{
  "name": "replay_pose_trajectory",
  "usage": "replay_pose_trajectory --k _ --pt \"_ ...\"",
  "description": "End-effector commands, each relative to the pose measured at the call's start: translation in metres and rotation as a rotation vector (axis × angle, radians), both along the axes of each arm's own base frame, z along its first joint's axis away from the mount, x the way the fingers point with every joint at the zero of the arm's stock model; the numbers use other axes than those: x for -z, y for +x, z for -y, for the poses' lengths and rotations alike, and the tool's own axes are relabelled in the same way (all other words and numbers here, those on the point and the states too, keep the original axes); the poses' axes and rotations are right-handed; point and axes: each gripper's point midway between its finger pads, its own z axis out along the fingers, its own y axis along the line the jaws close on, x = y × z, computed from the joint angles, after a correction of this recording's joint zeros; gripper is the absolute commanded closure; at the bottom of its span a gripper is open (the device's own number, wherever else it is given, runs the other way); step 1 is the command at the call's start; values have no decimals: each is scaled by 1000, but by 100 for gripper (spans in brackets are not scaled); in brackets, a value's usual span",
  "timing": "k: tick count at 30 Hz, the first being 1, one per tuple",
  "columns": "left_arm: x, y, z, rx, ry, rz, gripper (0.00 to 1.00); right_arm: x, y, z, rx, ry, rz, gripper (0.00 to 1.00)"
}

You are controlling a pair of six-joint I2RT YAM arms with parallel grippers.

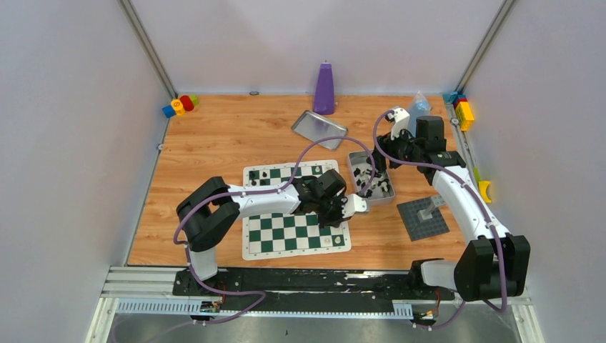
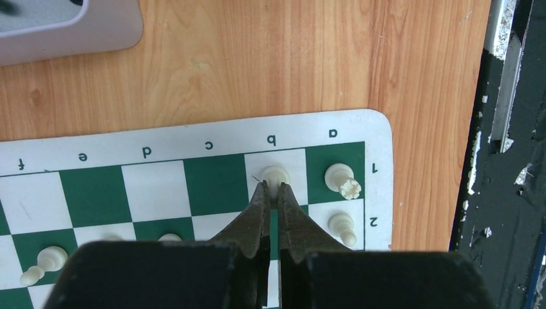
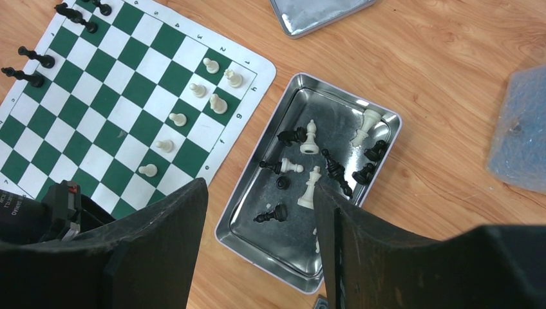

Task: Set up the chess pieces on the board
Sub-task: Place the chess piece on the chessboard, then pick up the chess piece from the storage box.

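Observation:
The green and white board (image 1: 286,230) lies in the middle of the table. My left gripper (image 1: 337,220) is low over its near right corner. In the left wrist view it (image 2: 273,189) is shut and empty right by a cream piece (image 2: 275,174) standing on square b1. A cream rook (image 2: 341,181) and a pawn (image 2: 342,226) stand just to its right. A few black pieces (image 3: 32,59) stand on the far edge. My right gripper (image 3: 261,187) is open and empty above the metal tin (image 3: 226,225), which holds several loose black and cream pieces (image 3: 310,187).
The tin lid (image 1: 319,128) and a purple bottle (image 1: 324,89) are at the back. A grey studded baseplate (image 1: 421,218) lies right of the tin. Coloured blocks sit in the back left (image 1: 179,106) and back right (image 1: 463,111) corners. A plastic bag (image 3: 521,129) lies near the tin.

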Motion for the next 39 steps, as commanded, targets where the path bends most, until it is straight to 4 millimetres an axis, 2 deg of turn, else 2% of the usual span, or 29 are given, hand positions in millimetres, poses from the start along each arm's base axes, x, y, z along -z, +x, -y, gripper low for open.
replay_pose_trajectory --k 1,9,16,21,29,36,39 --pt "-16 -6 5 38 -45 17 95 -1 5 -1 -16 4 29 38" --pt "-7 -5 5 36 -27 15 86 3 6 0 -6 -4 18 38" --pt "-14 -1 5 23 -39 40 64 8 11 4 24 -18 2 38" --pt "-32 5 6 7 -66 84 52 18 17 9 65 -47 -23 42" --pt "-70 20 2 -19 -100 144 46 59 28 11 101 -180 -121 50" --pt "-110 34 -24 -69 -86 206 46 97 33 16 113 -288 -208 58" --pt "-119 37 -36 -97 -83 209 45 109 30 19 117 -317 -245 61"
